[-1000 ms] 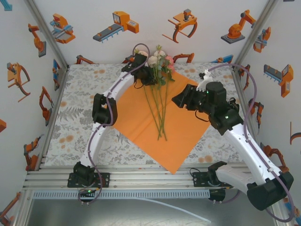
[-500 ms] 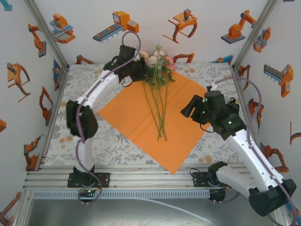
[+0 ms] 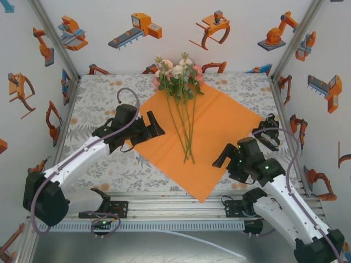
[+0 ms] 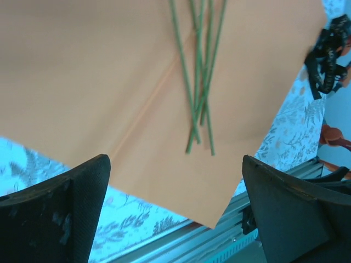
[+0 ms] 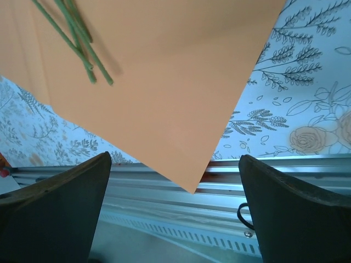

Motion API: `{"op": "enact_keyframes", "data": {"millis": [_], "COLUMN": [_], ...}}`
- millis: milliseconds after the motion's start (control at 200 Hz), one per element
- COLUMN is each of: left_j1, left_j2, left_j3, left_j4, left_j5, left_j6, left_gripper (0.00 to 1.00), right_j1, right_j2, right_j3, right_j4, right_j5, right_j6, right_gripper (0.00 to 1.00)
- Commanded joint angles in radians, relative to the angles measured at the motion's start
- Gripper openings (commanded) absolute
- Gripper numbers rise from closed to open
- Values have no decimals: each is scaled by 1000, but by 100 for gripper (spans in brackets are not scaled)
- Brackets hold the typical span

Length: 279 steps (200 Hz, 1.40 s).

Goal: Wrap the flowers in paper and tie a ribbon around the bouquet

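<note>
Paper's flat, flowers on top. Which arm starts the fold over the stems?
Right, likely. The left claw, open, hovers over the paper's left edge with the flowers' stems centred ahead of it. The right claw, also open, faces the paper's near corner, stems off to one side.

Paper [image 3: 214,131] lies flat on the tabletop [image 3: 98,109], turned corner-on, its near corner overhanging the front rail [image 3: 164,205]. Flowers [image 3: 181,82] lie on the paper: heads at its far corner, stems running toward the near side and ending about mid-sheet. Ribbon [image 3: 267,131] sits just off the paper's right corner. Left pincer [image 3: 155,125] at the paper's left corner; right pincer [image 3: 219,160] over its near-right edge.
</note>
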Motion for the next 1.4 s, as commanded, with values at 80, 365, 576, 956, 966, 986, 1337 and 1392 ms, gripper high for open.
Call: {"op": "enact_keyframes", "data": {"millis": [80, 365, 576, 956, 966, 986, 1337, 1392], "left_j1": [-2, -1, -1, -2, -1, -1, -43, -58], "left_j2": [-77, -97, -135, -154, -156, -160, -203, -210], "left_j3": [-45, -23, -54, -88, -91, -94, -149, -162], "left_j4": [-49, -98, -108, -42, -39, -34, 5, 12], "left_j5": [-10, 15, 39, 122, 125, 129, 274, 292], "left_j6": [-54, 58, 101, 200, 204, 219, 501, 537], "left_gripper": [99, 99, 99, 99, 99, 100, 97, 97], "right_j1": [5, 7, 17, 70, 70, 72, 92, 94], "right_j2": [2, -66, -33, 125, 122, 117, 122, 136], "right_j3": [-117, -245, -305, -231, -227, -219, -153, -128], "right_j4": [89, 135, 231, 389, 385, 376, 405, 398], "right_j5": [-11, -8, 1, 31, 31, 30, -17, -25], "right_j6": [105, 196, 236, 252, 253, 259, 344, 343], "right_gripper": [88, 85, 84, 68, 67, 65, 11, 6]}}
